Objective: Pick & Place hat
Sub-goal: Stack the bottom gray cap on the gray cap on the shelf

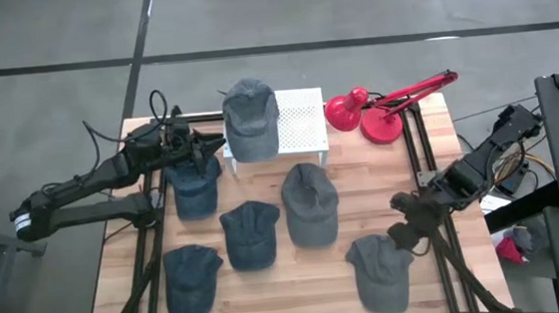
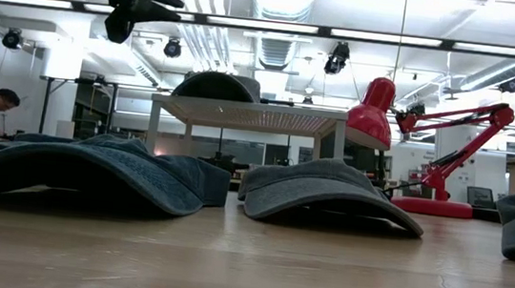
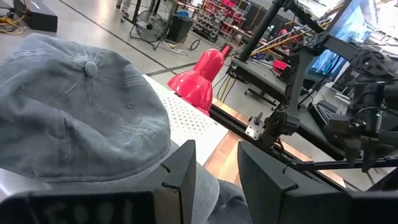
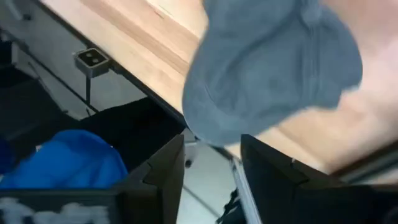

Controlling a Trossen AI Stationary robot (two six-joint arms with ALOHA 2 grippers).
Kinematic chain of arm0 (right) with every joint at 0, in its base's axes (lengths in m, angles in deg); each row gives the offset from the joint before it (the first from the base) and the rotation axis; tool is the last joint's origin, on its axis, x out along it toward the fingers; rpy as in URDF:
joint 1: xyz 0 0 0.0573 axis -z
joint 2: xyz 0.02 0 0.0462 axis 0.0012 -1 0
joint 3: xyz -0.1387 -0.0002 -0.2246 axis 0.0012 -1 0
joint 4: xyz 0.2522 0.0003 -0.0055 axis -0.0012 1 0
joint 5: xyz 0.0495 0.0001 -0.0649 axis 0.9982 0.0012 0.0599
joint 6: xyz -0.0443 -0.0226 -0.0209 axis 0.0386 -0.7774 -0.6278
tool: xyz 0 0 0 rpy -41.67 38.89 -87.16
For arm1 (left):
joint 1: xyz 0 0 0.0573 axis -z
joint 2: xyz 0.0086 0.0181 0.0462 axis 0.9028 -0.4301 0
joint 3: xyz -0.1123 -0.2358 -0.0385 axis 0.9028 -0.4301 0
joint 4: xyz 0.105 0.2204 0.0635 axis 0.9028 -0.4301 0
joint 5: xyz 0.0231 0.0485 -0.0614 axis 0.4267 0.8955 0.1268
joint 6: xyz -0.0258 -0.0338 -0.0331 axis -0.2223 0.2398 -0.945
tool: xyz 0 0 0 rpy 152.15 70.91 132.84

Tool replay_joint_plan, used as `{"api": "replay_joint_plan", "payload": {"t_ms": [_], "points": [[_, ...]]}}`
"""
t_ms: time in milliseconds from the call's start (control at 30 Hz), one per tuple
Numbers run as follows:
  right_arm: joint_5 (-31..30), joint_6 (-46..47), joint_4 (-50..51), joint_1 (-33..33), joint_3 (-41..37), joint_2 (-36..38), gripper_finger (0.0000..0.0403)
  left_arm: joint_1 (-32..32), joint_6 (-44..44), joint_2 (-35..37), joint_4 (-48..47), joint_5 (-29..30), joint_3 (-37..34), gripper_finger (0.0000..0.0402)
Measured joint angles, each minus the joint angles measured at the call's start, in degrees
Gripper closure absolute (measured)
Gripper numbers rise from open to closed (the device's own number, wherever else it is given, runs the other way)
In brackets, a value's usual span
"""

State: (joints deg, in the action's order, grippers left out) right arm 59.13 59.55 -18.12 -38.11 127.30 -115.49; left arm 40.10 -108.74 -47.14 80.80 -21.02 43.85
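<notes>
From above, six hats are lying about the wooden table [image 1: 271,297]. A grey hat [image 1: 251,119] is sitting on the white perforated stand [image 1: 302,120] at the far side, beside a red lamp [image 1: 376,109]. The left gripper [image 1: 199,148] is hovering just beside that stand, over a blue hat [image 1: 195,188]. The right gripper [image 1: 406,235] is hanging at the table's right edge, just above the nearest grey hat [image 1: 380,269].

From table height, a dark arm is reaching in along the top, and the stand [image 2: 249,116] is carrying the rounded hat [image 2: 218,85] on top; two caps are resting in front.

Through the left wrist, the fingers [image 3: 183,171] are standing parted with a clear gap, grasping nothing; the grey hat [image 3: 74,118] is filling the space beside them on the stand.

Through the right wrist, the fingers [image 4: 168,168] are spread apart and empty, with the grey hat [image 4: 273,68] lying free on the wood beyond them.

No readable writing is showing anywhere.
</notes>
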Motion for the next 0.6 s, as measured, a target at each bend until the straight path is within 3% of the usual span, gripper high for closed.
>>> {"api": "replay_joint_plan", "payload": {"t_ms": [300,600], "points": [[-0.1,16.6,0.0,-7.9,0.0,-5.3,0.0186,0.0,1.2,0.0,-2.5,0.0,0.0,0.0289],[-0.2,18.5,-3.1,-8.7,0.0,-13.2,0.0129,0.0,1.1,0.0,-2.9,0.0,0.0,0.0289]]}}
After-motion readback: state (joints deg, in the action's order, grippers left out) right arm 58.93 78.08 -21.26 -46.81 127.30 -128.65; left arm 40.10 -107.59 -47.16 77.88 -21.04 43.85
